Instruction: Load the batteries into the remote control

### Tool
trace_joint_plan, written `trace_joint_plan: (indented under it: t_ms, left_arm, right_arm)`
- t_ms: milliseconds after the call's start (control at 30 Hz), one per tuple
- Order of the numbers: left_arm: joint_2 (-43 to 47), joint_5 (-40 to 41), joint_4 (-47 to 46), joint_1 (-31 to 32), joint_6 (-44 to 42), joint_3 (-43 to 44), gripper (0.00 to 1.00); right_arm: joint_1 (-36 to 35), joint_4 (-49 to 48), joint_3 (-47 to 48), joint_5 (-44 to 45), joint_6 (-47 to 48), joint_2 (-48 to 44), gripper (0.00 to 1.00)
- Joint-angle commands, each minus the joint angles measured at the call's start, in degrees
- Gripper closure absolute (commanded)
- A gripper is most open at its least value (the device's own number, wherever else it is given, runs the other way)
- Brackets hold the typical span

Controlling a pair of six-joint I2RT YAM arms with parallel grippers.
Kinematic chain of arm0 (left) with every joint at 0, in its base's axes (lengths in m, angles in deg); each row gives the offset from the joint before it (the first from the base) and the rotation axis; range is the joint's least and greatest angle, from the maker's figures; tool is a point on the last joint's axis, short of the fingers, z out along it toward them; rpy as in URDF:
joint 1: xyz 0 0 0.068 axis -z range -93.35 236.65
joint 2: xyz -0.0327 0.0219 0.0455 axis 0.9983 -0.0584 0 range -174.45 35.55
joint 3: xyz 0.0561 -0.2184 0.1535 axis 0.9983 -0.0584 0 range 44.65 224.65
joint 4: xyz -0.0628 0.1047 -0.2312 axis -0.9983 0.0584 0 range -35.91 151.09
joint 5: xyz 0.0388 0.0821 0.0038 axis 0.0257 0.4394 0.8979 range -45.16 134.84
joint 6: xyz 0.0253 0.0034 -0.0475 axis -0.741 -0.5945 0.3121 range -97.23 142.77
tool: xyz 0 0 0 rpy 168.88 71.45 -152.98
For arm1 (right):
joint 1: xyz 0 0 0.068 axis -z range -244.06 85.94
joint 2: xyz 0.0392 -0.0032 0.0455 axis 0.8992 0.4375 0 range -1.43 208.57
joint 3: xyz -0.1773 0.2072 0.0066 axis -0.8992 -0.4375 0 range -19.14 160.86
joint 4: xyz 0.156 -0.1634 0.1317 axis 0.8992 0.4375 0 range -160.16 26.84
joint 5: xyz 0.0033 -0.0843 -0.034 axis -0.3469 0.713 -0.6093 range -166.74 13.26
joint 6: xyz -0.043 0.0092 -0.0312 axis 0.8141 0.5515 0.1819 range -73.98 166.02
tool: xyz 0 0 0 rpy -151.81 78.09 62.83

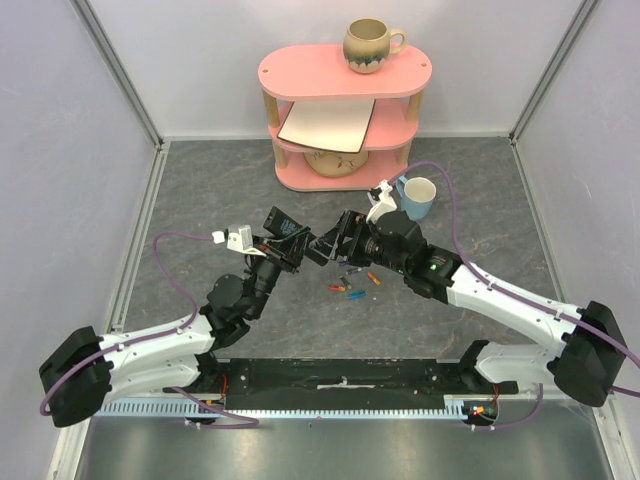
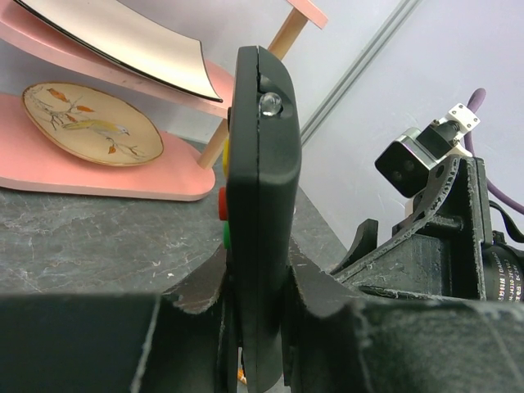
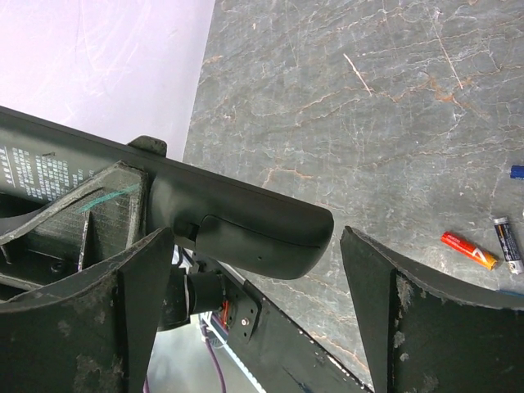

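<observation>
My left gripper is shut on the remote control, a slim black bar held edge-on above the table with coloured buttons on its left face. From the top, the remote control sticks out of the left gripper toward the right gripper. My right gripper is open, its fingers either side of the remote control's rounded end without touching it; the back cover seam shows. The batteries lie loose on the table below: a red-orange one, a dark one and a blue tip.
A pink shelf stands at the back with a brown mug on top, a white board and a painted plate inside. A blue-and-white mug sits right of it, close behind the right arm. White walls enclose the grey tabletop.
</observation>
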Motion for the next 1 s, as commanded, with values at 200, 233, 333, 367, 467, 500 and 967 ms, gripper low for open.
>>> trace_joint_plan:
  t_ms: [200, 233, 333, 367, 467, 500, 967]
  left_arm:
    - [0.7, 1.1, -2.6, 0.3, -3.0, 1.3, 0.98]
    - [0.9, 1.1, -2.7, 0.3, -2.9, 1.3, 0.98]
    - [0.9, 0.9, -2.8, 0.3, -2.9, 1.3, 0.98]
    - [0.8, 0.9, -2.9, 0.4, -2.9, 1.4, 0.98]
    - [0.9, 0.9, -3.2, 0.6, -3.0, 1.4, 0.98]
    - [0.8, 0.9, -3.1, 0.7, -2.9, 1.5, 0.98]
    - [0.6, -0.3, -4.5, 1.5, -3.3, 2.0, 0.98]
  right_arm:
    - [0.3, -0.8, 0.5, 1.7, -1.7, 0.7, 0.14]
    - [0.3, -0.9, 0.4, 1.8, -1.9, 0.7, 0.14]
    - [0.3, -0.9, 0.3, 2.2, -2.1, 0.9, 0.15]
    - [0.3, -0.8, 0.3, 2.6, -2.3, 0.9, 0.15]
    - [0.3, -0.8, 0.0, 3.2, -2.5, 0.9, 0.16]
    - [0.3, -0.8, 0.0, 3.3, -2.7, 0.9, 0.16]
    - [0.5, 0.4, 0.5, 3.8, -3.6, 3.3, 0.20]
